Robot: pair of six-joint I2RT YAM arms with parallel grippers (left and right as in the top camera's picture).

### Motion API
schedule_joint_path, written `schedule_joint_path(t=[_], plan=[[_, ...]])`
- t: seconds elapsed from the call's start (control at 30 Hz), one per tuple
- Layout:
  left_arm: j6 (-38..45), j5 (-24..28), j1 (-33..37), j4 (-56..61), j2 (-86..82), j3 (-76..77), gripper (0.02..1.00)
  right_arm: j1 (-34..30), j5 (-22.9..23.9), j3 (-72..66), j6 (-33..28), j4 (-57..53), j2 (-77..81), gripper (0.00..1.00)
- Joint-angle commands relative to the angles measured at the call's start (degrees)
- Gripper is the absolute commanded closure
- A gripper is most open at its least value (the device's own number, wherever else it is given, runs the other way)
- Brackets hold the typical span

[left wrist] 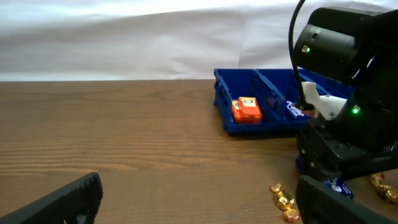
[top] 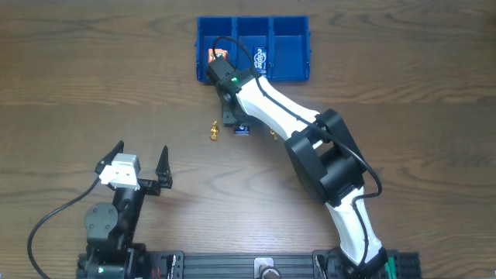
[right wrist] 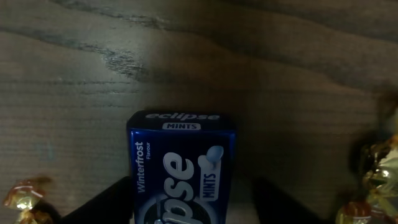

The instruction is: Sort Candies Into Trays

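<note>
"Mint tin, where does it lie?"

"Flat on the wooden table, on the arms' side of the blue tray. It sits between two gold-wrapped candies, one on each side and both apart from it."

"And the right gripper?"

"It is down over the tin with a finger on either side. One finger looks to be against the tin's edge, and a sliver of table shows beside the other, so it is not clamped."

"What is in the tray?"

"Orange candies lie in the left compartment and a blue pack in the middle one."

"The left gripper?"

"It is near its own base, well apart from the candies, with its fingers spread wide and holding nothing."
</note>
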Motion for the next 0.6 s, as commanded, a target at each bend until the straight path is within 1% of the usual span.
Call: schedule_joint_path(t=[0.03, 0.1, 0.23, 0.33, 0.37, 0.4, 0.43, 0.5, 0.53, 0.57, 0.6], plan=[[0.4, 0.7, 0.2, -1.8, -0.2, -1.2, 0.02, 0.0, 0.4, -0.4, 0.4, 0.3, 0.9, 0.783], [0.3, 0.7, 0.2, -1.8, -0.2, -1.2, 0.02, 0.0, 0.4, -0.4, 0.4, 0.7, 0.9, 0.963], [0.3, 0.7, 0.2, -1.8, -0.2, -1.2, 0.02, -0.3, 0.4, 0.1, 0.4, 0.9, 0.2, 0.965], [0.4, 0.7, 0.2, -1.8, -0.2, -1.2, 0.023, -1.4, 1.0, 4.1, -2.7, -0.5, -4.5, 0.965], [0.4, 0.7, 0.2, -1.8, -0.2, -1.2, 0.02, -1.6, 2.3, 6.3, -2.9, -1.8, -5.8, 0.965], [0.3, 0.7, 0.2, -1.8, -0.2, -1.2, 0.02, -1.8, 5.4, 10.5, -3.2, -4.9, -6.9, 0.965], [0.3, 0.7, 0.2, -1.8, -0.2, -1.2, 0.023, -2.1, 8.2, 16.9, -5.1, -9.0, -7.2, 0.965], [0.4, 0.7, 0.2, -1.8, -0.2, -1.2, 0.02, -3.3, 12.2, 28.0, -8.4, -13.5, -7.0, 0.965], [0.3, 0.7, 0.2, -1.8, -0.2, -1.2, 0.02, -4.1, 13.5, 31.7, -10.0, -13.4, -7.0, 0.965], [0.4, 0.7, 0.2, -1.8, -0.2, -1.2, 0.02, -5.4, 13.8, 34.4, -11.7, -12.0, -7.0, 0.965], [0.4, 0.7, 0.2, -1.8, -0.2, -1.2, 0.02, -6.4, 14.1, 34.7, -12.0, -10.0, -7.0, 0.965]])
